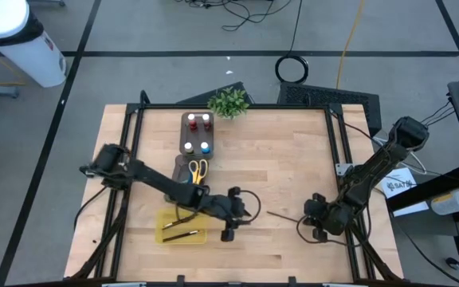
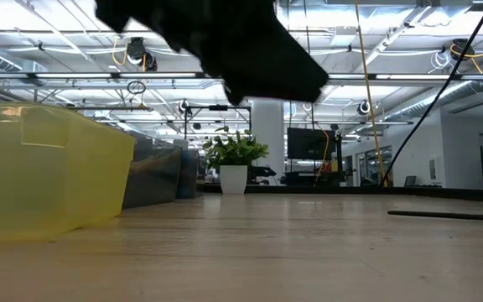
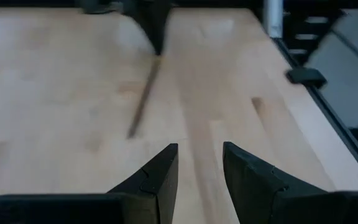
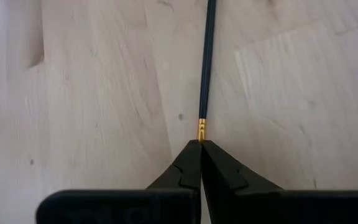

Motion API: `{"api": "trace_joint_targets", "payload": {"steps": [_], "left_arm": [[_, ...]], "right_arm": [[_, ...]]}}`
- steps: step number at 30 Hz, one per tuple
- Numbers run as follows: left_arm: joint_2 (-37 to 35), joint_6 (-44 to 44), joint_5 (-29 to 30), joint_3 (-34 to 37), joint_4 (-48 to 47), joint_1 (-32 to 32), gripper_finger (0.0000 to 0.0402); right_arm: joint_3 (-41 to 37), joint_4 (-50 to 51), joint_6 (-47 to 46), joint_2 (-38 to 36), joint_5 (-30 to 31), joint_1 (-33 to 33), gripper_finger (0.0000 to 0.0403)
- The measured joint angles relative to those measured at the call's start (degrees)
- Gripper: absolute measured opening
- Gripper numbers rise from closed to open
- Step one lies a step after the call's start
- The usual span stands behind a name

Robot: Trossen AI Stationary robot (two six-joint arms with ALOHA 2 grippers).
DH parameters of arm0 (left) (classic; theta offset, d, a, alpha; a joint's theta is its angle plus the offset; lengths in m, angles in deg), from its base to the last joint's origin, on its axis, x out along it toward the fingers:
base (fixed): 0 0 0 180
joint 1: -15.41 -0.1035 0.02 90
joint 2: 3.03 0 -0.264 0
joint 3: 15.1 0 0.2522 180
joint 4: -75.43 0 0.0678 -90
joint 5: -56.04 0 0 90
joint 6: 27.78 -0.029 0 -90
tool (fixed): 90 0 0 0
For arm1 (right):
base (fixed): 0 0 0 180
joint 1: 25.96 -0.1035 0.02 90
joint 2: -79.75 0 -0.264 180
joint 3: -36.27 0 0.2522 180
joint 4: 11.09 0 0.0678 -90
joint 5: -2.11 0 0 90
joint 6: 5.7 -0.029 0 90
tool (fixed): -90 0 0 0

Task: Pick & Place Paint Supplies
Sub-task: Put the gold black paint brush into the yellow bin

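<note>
A thin dark brush [image 1: 285,214] lies right of the table's middle, pointing left and right. My right gripper [image 4: 201,142] is shut on its right end. My left gripper [image 3: 201,146] hangs open a little left of the brush's free end [image 3: 143,99], above the wood and beside the yellow tray [image 1: 166,217], with nothing between its fingers. Two more brushes [image 1: 180,231] lie inside that tray. Bottles with red, white and blue caps [image 1: 198,134] stand in the dark organiser tray [image 1: 185,134]. Yellow-handled scissors [image 1: 198,170] lie just in front of it. My right gripper pinches the brush's tip just past the gold ferrule [image 4: 201,129] between its two fingers. The fingers slant down from the table's right side and lie along the brush. The handle [image 2: 447,216] runs level toward the table's left, low at the wood; whether it is lifted I cannot tell.
A small potted plant [image 1: 229,102] stands at the table's far edge. Bare wood lies between the two grippers and along the near edge. Black frame rails [image 1: 345,143] run along the table's sides.
</note>
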Motion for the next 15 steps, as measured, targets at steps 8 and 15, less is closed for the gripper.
{"api": "trace_joint_targets", "payload": {"steps": [8, 15], "left_arm": [[10.97, 0.84, -4.69, -0.57, 10.44, -2.76, 0.0144], [14.32, 4.27, -4.21, -5.94, 3.82, -6.28, 0.0223]], "right_arm": [[-0.23, -4.81, 6.26, 2.73, 0.73, 3.2, 0.0], [-0.23, -11.46, 11.31, 6.95, 1.69, 6.35, 0.0]]}}
